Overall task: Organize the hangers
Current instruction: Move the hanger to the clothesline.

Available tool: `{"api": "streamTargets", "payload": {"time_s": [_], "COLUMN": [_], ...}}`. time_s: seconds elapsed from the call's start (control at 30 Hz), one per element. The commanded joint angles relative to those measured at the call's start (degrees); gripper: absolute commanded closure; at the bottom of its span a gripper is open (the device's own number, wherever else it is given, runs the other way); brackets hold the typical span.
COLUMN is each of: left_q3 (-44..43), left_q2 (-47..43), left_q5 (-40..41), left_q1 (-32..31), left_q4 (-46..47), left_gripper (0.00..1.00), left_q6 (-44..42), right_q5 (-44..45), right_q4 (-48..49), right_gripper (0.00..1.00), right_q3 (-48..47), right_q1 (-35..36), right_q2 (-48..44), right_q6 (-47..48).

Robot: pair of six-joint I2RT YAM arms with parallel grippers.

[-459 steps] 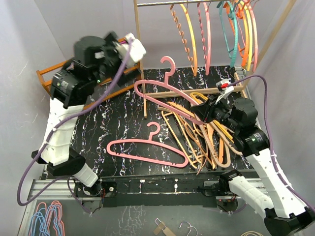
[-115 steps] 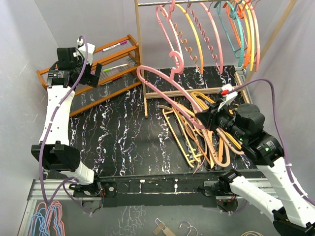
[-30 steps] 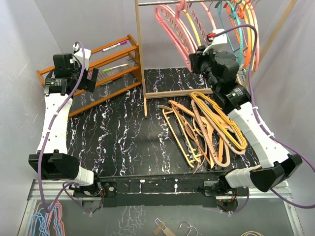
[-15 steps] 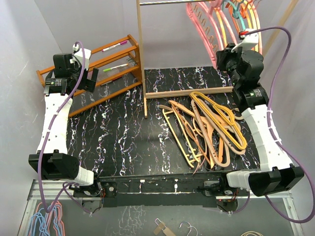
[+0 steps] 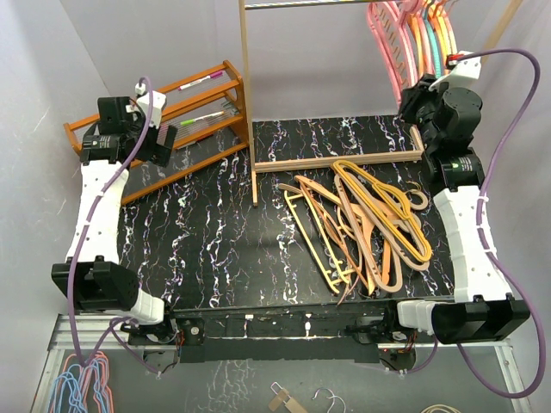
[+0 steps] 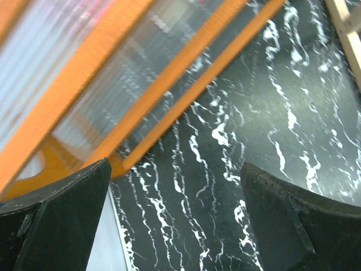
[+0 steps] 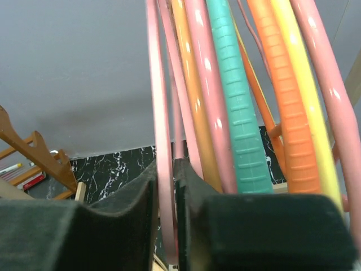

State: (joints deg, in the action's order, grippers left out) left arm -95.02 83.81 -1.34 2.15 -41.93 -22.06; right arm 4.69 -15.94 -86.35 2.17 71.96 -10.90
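Note:
Several hangers (image 5: 411, 30) in pink, orange, teal and yellow hang bunched at the right end of the metal rail. My right gripper (image 5: 419, 96) is raised beside them, shut on the thin bar of a pink hanger (image 7: 163, 141); the wrist view shows that bar pinched between the pads (image 7: 167, 186), with the teal hanger (image 7: 234, 96) and the orange ones just to its right. A pile of tan and yellow hangers (image 5: 362, 224) lies on the black table. My left gripper (image 5: 161, 138) hovers by the shelf rack, open (image 6: 175, 197) and holding nothing.
The orange-brown shelf rack (image 5: 185, 107) stands at the back left, its slats (image 6: 169, 79) close above my left fingers. The pale wooden frame's post (image 5: 249, 103) and base bar (image 5: 344, 161) cross the table's back. More hangers (image 5: 82, 383) lie below the table's near left corner.
My right arm has swung right along the rail with the pink hanger, and the hung hangers are now packed tightly at the right end. The left arm has hardly moved.

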Motion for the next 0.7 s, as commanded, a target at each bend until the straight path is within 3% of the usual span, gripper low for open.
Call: {"api": "streamTargets", "payload": {"time_s": [0.0,0.07,0.1,0.17,0.3,0.53,0.67], "left_q3": [0.99,0.84,1.29,3.15,5.14,1.15,-2.52], "left_q2": [2.78,3.87,4.01,3.97,6.16,11.50,15.18], "left_q5": [-13.59,-22.46,-24.71,-23.86,-14.67,-22.38,-20.96], "left_q1": [0.37,-0.81,-1.88,-7.69,-18.14,-22.35,-26.12], "left_q4": [-7.42,-11.61,-12.43,-12.01,-9.49,-8.94,-11.10], "left_gripper": [0.03,0.03,0.03,0.03,0.03,0.03,0.03], "left_q6": [-3.33,-6.94,-8.25,-10.94,-13.51,-13.52,-15.44], "right_q5": [-2.68,-6.80,-8.90,-12.49,-17.22,-13.68,-14.37], "right_q4": [0.26,0.03,-0.05,-1.17,-4.68,-12.48,-8.73], "right_gripper": [0.57,0.18,0.04,0.01,0.01,0.01,0.01], "right_q3": [-1.97,-0.90,0.26,3.81,12.87,32.20,37.41], "right_q1": [-1.38,-1.38,-1.37,-1.38,-1.30,-1.25,-1.30], "right_q2": [-2.35,-4.04,-5.16,-8.16,-17.75,-28.23,-24.06], "right_q6": [-1.57,-2.37,-2.59,-3.33,-6.13,-11.85,-11.47]}}
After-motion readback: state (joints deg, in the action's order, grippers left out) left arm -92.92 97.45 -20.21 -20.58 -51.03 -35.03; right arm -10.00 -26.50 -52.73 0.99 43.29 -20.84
